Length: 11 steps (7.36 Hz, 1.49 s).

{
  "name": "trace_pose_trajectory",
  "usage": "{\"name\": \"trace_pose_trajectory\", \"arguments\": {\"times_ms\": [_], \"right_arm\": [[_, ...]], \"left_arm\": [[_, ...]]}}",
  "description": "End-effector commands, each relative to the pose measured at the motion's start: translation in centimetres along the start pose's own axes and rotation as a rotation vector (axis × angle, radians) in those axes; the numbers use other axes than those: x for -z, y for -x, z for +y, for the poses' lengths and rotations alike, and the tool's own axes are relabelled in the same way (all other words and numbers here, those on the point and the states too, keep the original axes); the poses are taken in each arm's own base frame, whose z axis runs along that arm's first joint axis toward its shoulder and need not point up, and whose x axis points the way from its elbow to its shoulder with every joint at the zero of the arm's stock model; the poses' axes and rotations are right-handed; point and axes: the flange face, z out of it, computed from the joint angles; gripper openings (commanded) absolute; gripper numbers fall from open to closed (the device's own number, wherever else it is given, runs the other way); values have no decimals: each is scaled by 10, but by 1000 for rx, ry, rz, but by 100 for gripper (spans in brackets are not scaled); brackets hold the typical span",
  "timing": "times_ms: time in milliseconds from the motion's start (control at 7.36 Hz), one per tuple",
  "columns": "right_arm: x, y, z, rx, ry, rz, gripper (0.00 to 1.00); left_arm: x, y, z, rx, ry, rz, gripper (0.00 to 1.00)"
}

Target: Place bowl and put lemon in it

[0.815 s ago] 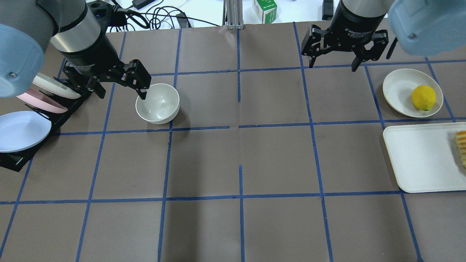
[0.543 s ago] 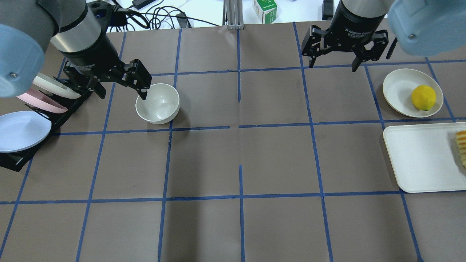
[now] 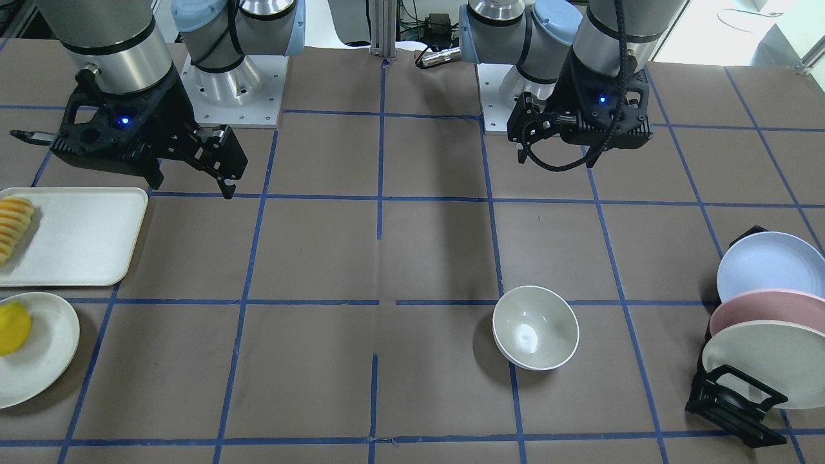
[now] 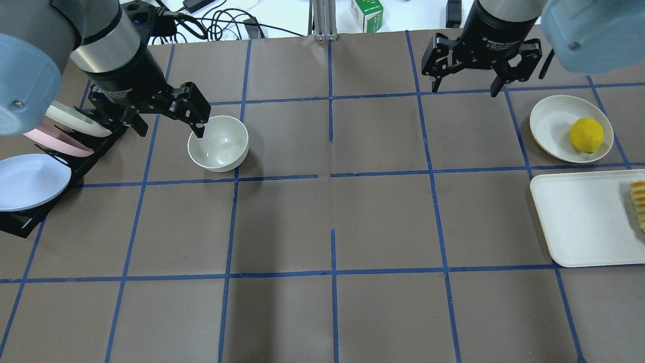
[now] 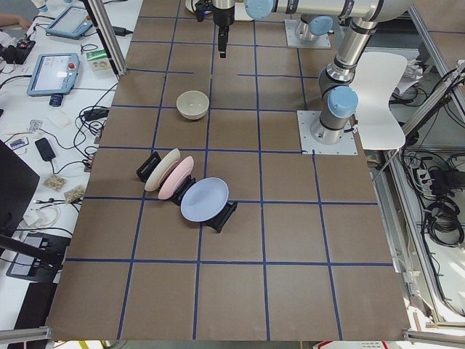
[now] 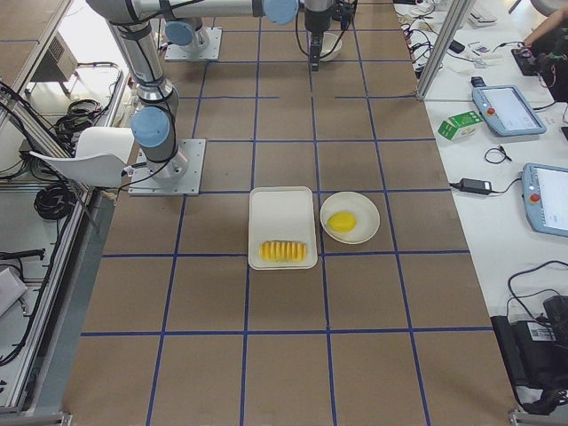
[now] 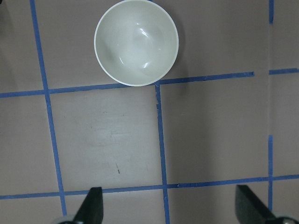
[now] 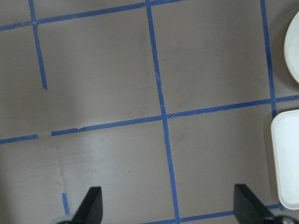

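Note:
The off-white bowl (image 4: pixel 218 143) stands upright and empty on the brown table left of centre; it also shows in the front view (image 3: pixel 535 327) and at the top of the left wrist view (image 7: pixel 136 43). My left gripper (image 4: pixel 169 126) is open and empty, raised above the table just left of the bowl and apart from it. The yellow lemon (image 4: pixel 586 135) lies on a flat off-white plate (image 4: pixel 552 123) at the right. My right gripper (image 4: pixel 466 89) is open and empty, raised near the table's far edge, left of the plate.
A white tray (image 4: pixel 579 222) with sliced orange-yellow food (image 4: pixel 639 204) lies in front of the lemon's plate. A black rack (image 4: pixel 20 222) with blue, pink and cream plates stands at the left edge. Cables and a green box (image 4: pixel 367 14) lie beyond the table.
My right gripper has shifted slightly right and toward the far edge. My left gripper, the bowl and the lemon have not moved.

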Motion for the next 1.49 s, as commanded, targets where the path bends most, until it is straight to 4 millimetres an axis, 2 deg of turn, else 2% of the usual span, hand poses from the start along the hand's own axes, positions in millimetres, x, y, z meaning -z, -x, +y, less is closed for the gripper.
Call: {"name": "trace_pose_trajectory", "arguments": {"times_ms": [0, 136, 272, 407, 543, 679, 815, 951, 1222, 1358], "right_arm": [[-1, -96, -30, 25, -2, 10, 100], [-4, -165, -42, 13, -3, 12, 100], [-24, -216, -52, 22, 30, 18, 100], [-58, -248, -70, 56, 73, 11, 100], [-98, -291, -93, 112, 41, 55, 100], [-151, -329, -117, 148, 32, 67, 100], [-195, -356, -125, 146, 57, 42, 100], [-228, -366, -127, 144, 90, 17, 100], [-282, -371, -131, 168, 149, -18, 100], [-293, -374, -134, 165, 135, -10, 100]], "left_arm": [[0, 0, 0, 2, 0, 0, 100], [0, 0, 0, 2, 0, 0, 100], [0, 0, 0, 3, 0, 0, 100], [-1, 0, 0, 9, 1, 1, 100], [-1, 0, 0, 11, 1, 1, 100], [-1, 0, 0, 11, 1, 1, 100], [-3, -1, -2, 11, 6, 1, 100], [-5, 1, -5, 15, 6, 1, 100], [-6, 5, -7, 12, 2, -5, 100], [-6, 5, -7, 17, 4, -8, 100]]}}
